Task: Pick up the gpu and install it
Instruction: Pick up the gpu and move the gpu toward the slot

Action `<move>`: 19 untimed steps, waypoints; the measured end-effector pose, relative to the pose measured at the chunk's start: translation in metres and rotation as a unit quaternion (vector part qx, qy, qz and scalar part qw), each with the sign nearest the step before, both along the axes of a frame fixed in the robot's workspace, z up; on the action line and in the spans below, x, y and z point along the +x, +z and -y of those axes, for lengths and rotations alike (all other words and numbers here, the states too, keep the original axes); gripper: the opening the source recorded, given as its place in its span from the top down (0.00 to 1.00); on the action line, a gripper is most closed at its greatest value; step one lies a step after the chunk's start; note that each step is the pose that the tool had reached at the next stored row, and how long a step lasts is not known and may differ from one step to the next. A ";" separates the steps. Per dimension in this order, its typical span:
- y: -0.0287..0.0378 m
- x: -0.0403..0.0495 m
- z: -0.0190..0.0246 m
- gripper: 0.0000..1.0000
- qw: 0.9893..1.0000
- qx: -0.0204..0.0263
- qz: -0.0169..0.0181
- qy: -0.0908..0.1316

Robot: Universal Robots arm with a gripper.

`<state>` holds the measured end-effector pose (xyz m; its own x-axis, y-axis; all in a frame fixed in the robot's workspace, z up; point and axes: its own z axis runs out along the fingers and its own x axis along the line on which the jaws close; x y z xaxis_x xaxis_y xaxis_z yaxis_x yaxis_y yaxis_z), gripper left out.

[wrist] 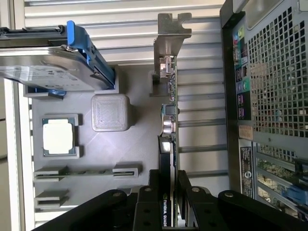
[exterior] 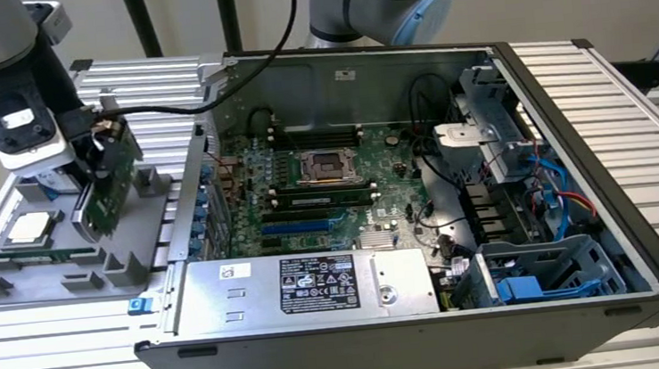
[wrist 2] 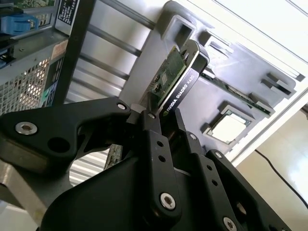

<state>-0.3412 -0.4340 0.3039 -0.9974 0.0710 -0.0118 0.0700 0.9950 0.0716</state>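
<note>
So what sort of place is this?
Probably a robotics lab bench for computer assembly: an open computer case sits on a slatted metal table, beside a grey parts tray, and the gripper clamps the gpu.

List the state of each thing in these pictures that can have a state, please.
gripper: shut on the graphics card.
graphics card: standing on its edge, held over the gray tray, not in the computer.
computer case: lying on its side, side panel off, inside open.
processor chip: lying flat in its tray pocket.
memory stick: lying in its tray holder.
hard drive: in its blue frame, at the tray.
</note>
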 end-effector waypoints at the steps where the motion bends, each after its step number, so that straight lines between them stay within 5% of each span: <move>1: 0.0011 0.0000 0.0000 1.00 1.000 0.000 0.000 0.000; 19: 0.0217 0.0000 0.0000 1.00 1.000 0.000 0.000 0.000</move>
<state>-0.3412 -0.4339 0.3256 -0.9974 0.0711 -0.0109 0.0701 0.9950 0.0715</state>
